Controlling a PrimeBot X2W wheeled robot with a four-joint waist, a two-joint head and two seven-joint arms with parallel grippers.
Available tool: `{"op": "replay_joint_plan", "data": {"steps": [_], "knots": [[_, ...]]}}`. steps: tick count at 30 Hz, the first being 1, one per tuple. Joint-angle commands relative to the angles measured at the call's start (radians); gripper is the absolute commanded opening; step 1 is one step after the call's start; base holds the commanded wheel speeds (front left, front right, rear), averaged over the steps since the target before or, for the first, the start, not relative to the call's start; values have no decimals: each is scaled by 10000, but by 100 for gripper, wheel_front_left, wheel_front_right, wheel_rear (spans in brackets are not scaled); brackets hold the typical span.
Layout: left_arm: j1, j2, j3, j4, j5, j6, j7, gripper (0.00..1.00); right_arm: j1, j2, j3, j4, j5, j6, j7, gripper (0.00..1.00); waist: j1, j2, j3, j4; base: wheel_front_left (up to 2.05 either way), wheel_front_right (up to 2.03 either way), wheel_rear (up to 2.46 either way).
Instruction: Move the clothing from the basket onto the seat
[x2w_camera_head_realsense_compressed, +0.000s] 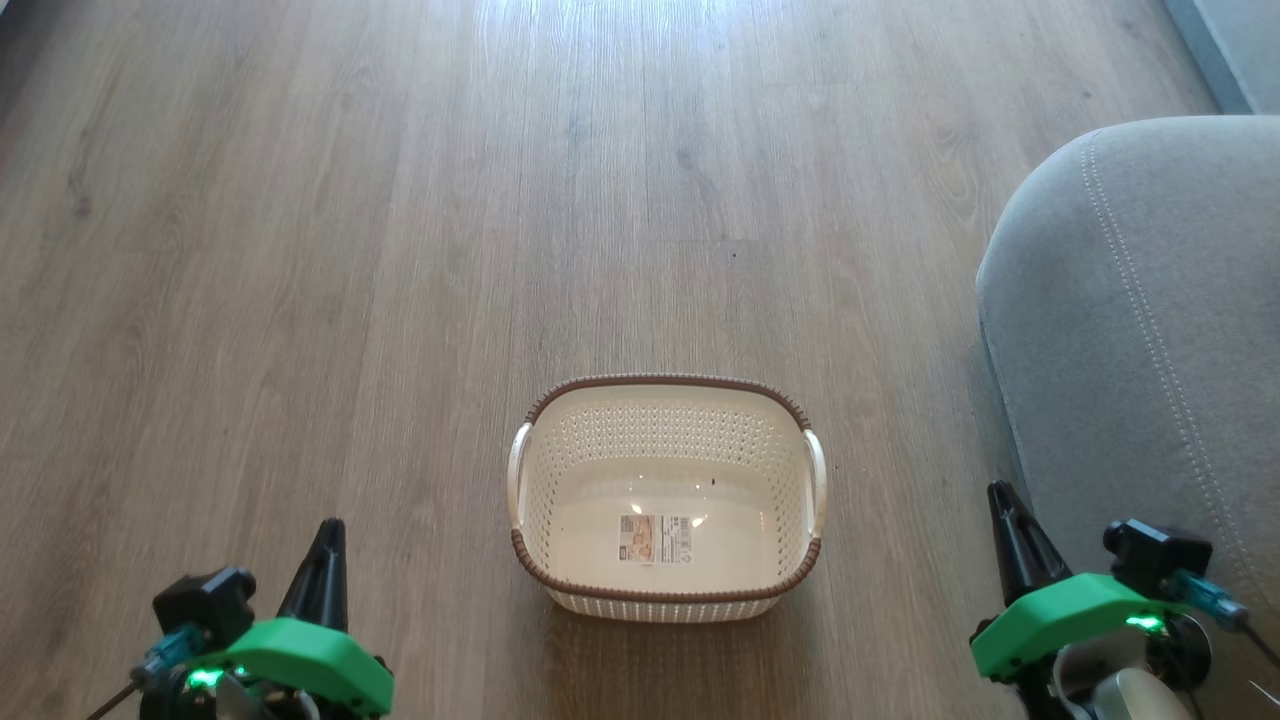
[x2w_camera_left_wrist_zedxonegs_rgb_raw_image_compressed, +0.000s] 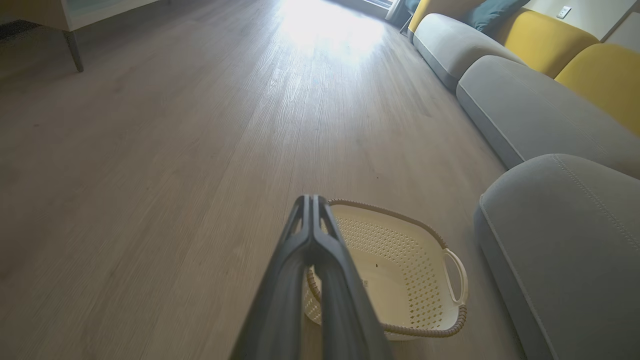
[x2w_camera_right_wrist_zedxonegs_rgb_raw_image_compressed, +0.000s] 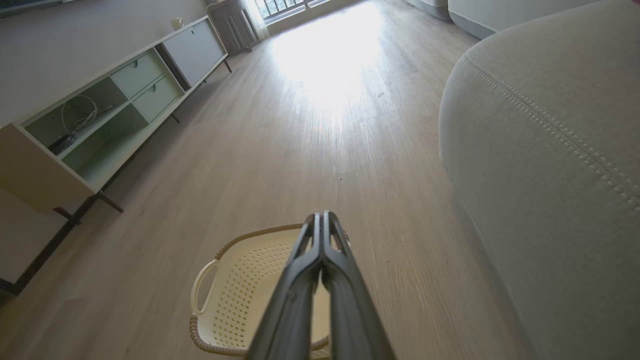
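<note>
The cream perforated basket (x2w_camera_head_realsense_compressed: 665, 500) with a brown rim stands on the wooden floor, with nothing in it but a label sticker on its floor. It also shows in the wrist views as the basket (x2w_camera_left_wrist_zedxonegs_rgb_raw_image_compressed: 400, 270) and the basket (x2w_camera_right_wrist_zedxonegs_rgb_raw_image_compressed: 240, 295). The clothing is out of view. The grey seat (x2w_camera_head_realsense_compressed: 1140, 330) rises at the right, its stitched corner close to my right gripper (x2w_camera_head_realsense_compressed: 1000, 495), which is shut and holds nothing. My left gripper (x2w_camera_head_realsense_compressed: 330, 530) is shut too, low at the left of the basket. Both wrist views show the fingertips pressed together: left gripper (x2w_camera_left_wrist_zedxonegs_rgb_raw_image_compressed: 311, 200), right gripper (x2w_camera_right_wrist_zedxonegs_rgb_raw_image_compressed: 320, 216).
Wooden floor (x2w_camera_head_realsense_compressed: 400, 250) stretches ahead and to the left. A low white cabinet on thin legs (x2w_camera_right_wrist_zedxonegs_rgb_raw_image_compressed: 100, 115) lines the left wall. More grey cushions (x2w_camera_left_wrist_zedxonegs_rgb_raw_image_compressed: 530, 115) with yellow backrests (x2w_camera_left_wrist_zedxonegs_rgb_raw_image_compressed: 545, 35) run along the right side.
</note>
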Motion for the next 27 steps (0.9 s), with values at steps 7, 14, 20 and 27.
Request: {"op": "replay_joint_plan", "data": {"steps": [7,14,20,27], "knots": [[-489,53,159,-431,-1039,-31,221,0,-460,-1,-128,-478,995,-1,235,0,0,-1,-4,-21,0,0,0],[-519,60,200,-496,-1858,-43,420,0,-465,19,-206,-584,1764,-1,436,0,0,-1,-8,-41,0,0,0],[-546,66,235,-550,-2562,-53,593,0,-470,36,-275,-675,2426,-1,610,0,0,-1,-12,-58,0,0,0],[-578,73,277,-613,-3384,-65,794,0,-476,56,-355,-782,3197,-1,813,0,0,-1,-16,-78,0,0,0]]}}
